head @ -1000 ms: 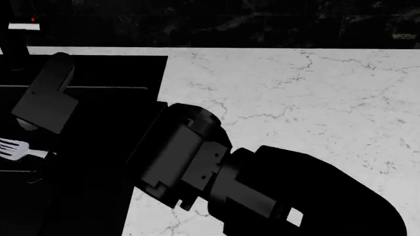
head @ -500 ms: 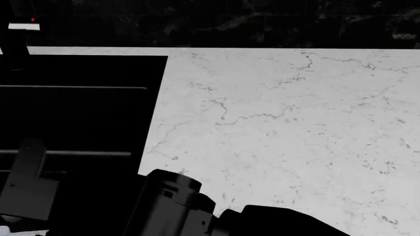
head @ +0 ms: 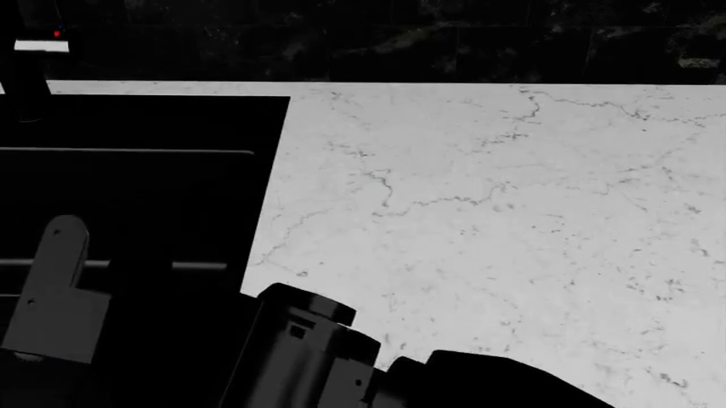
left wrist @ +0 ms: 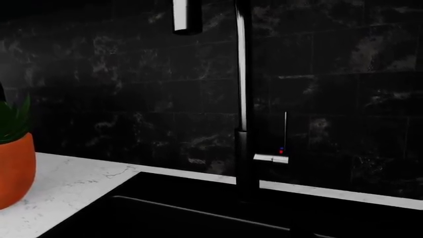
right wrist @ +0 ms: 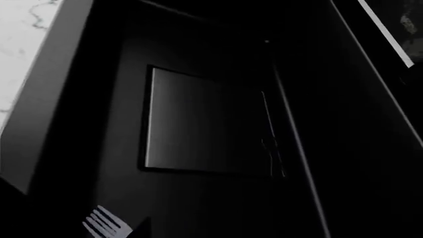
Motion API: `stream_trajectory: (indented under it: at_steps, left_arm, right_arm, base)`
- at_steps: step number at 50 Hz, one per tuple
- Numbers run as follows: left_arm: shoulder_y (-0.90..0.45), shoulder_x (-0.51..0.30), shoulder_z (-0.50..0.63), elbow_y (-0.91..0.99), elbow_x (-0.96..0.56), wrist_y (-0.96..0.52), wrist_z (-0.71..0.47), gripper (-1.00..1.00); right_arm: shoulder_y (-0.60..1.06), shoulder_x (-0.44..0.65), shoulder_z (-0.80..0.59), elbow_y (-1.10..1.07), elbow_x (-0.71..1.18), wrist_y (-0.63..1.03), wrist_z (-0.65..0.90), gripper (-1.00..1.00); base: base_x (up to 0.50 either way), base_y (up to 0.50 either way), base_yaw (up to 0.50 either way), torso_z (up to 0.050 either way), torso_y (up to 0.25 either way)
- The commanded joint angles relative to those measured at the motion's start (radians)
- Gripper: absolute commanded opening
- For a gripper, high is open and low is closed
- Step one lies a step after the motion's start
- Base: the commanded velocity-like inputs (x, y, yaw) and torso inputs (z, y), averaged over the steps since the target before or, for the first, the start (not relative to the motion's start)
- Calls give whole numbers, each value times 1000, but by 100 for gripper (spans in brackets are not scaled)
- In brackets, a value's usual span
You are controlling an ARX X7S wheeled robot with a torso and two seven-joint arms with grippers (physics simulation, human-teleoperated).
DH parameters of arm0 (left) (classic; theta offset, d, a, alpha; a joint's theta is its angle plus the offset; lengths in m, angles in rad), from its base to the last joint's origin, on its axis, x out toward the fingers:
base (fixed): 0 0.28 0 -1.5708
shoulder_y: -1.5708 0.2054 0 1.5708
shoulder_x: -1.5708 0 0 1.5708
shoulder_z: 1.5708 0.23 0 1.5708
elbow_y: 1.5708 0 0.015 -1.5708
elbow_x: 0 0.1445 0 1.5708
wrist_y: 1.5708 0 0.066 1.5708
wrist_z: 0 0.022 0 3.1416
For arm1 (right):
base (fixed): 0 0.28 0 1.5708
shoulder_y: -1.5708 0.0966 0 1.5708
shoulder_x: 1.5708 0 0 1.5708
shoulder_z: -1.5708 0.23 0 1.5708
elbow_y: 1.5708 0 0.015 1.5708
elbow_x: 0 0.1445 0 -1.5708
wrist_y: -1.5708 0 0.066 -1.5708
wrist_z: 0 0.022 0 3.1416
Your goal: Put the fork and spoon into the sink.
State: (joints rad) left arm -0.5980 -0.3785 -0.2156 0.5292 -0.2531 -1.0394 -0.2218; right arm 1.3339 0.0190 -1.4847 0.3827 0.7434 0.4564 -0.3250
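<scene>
One fork [right wrist: 104, 221] shows over the sink [right wrist: 205, 129]: light, stiff, slippery; grasp mid-handle. Spoon unseen. Jaw state: cannot tell for either.

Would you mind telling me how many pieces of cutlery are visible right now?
1. Only the fork shows, its tines visible in the right wrist view above the dark sink interior. No spoon is visible; it may be hidden in the black basin or out of frame.

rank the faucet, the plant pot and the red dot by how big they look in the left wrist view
1. faucet, spanning nearly the full height of the view
2. plant pot, cut off at the edge and nearer the camera, so its true size is unsure
3. red dot, tiny
</scene>
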Motion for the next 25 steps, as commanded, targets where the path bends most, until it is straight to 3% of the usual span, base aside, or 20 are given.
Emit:
stream_trajectory:
  at_steps: [1, 14, 25]
  left_arm:
    - [-1, -4, 0, 20, -5, -15, -4, 100]
    - [4, -7, -4, 35, -12, -26, -6, 100]
    - [-4, -7, 18, 35, -15, -28, -6, 100]
  right_arm:
    - [-1, -19, -63, 3, 137, -39, -47, 100]
    - [185, -15, -40, 156, 343, -184, 34, 100]
    - [182, 377, 19, -256, 421, -135, 310, 100]
  base:
    - [0, 0, 0, 0, 0]
    - [-1, 0, 1, 0, 0]
    - [0, 0, 0, 0, 0]
